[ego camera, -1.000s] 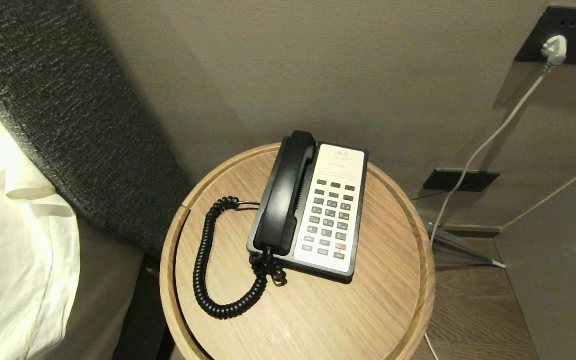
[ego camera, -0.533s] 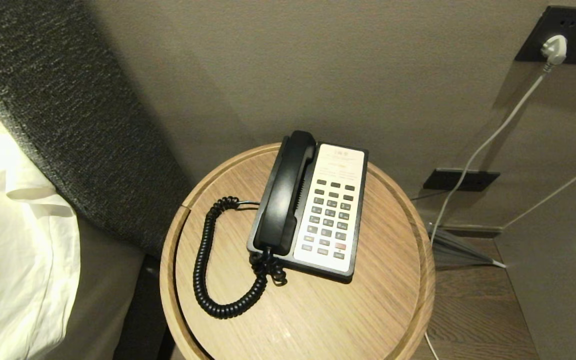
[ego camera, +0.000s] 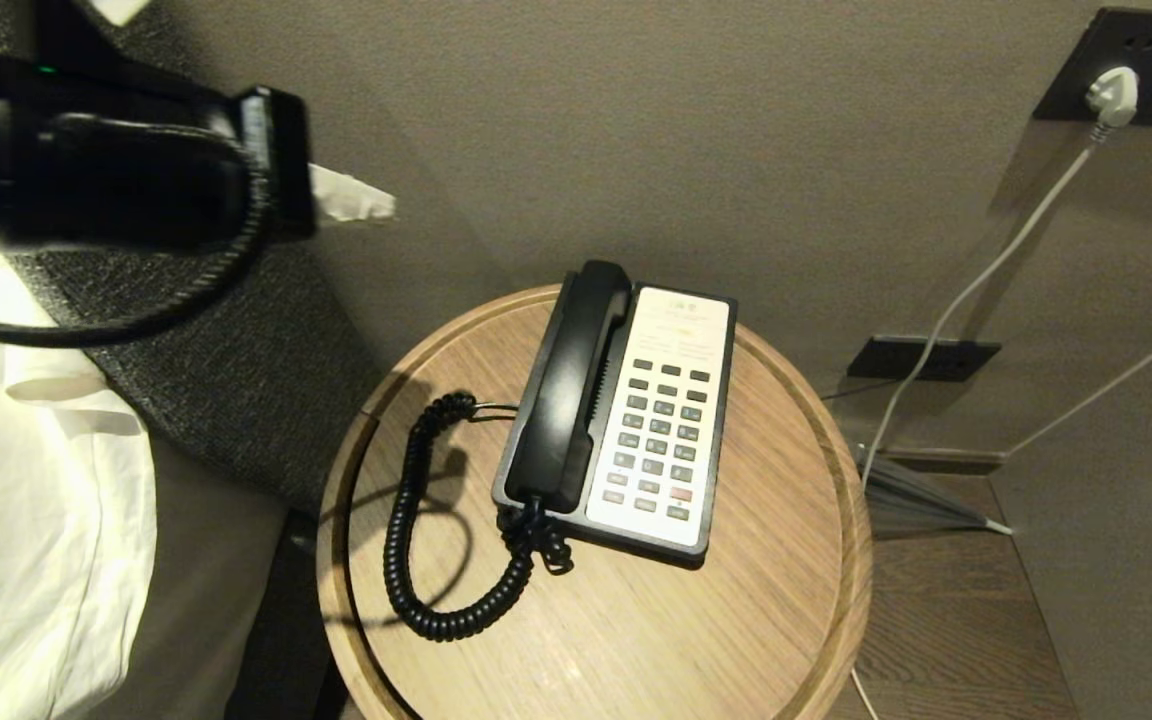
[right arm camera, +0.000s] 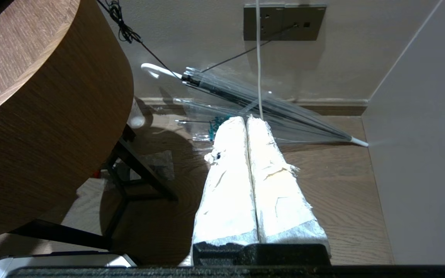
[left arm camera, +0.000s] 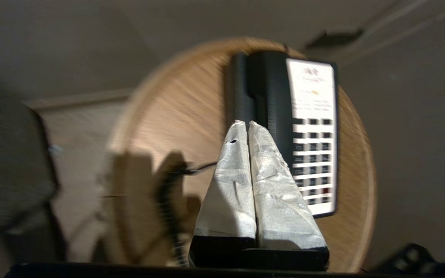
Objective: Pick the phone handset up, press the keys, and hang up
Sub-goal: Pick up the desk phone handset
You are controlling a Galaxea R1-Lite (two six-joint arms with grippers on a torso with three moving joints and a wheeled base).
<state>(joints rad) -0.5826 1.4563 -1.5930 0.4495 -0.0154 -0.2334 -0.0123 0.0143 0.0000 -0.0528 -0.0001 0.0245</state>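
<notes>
1. Two tools are showing, both with their white-wrapped fingers pressed together and nothing between them.
2. The left tool (left arm camera: pixel 245 125) is hanging in the air above the round wooden worktop (ego camera: pixel 636 620), well apart from everything on it. In the head view only its white tip (ego camera: pixel 351 197) is poking out past the dark arm at the upper left, in front of the plain wall.
3. The phone handset (ego camera: pixel 571 390) is lying in its cradle along the left side of the black-and-white phone base (ego camera: pixel 711 520), its coiled cord (ego camera: pixel 406 520) looping across the worktop to the left.
4. In the left wrist view the handset (left arm camera: pixel 263 88) is sitting just beyond the tool's tips and slightly to the side of the keys, with no contact between them.
5. The keys (ego camera: pixel 658 440) are lining the white faceplate in a grid of dark buttons, one reddish-orange key (ego camera: pixel 681 493) sitting near the base's near end.
6. The right tool (right arm camera: pixel 245 119) is hanging low beside the worktop's rounded wooden wall (right arm camera: pixel 52 127), pointing at the wood floor, where a clear folded umbrella (right arm camera: pixel 261 108) is lying along the skirting.
7. A white cable (ego camera: pixel 976 280) is running down from a plug (ego camera: pixel 1111 95) in the dark wall socket at the right.
</notes>
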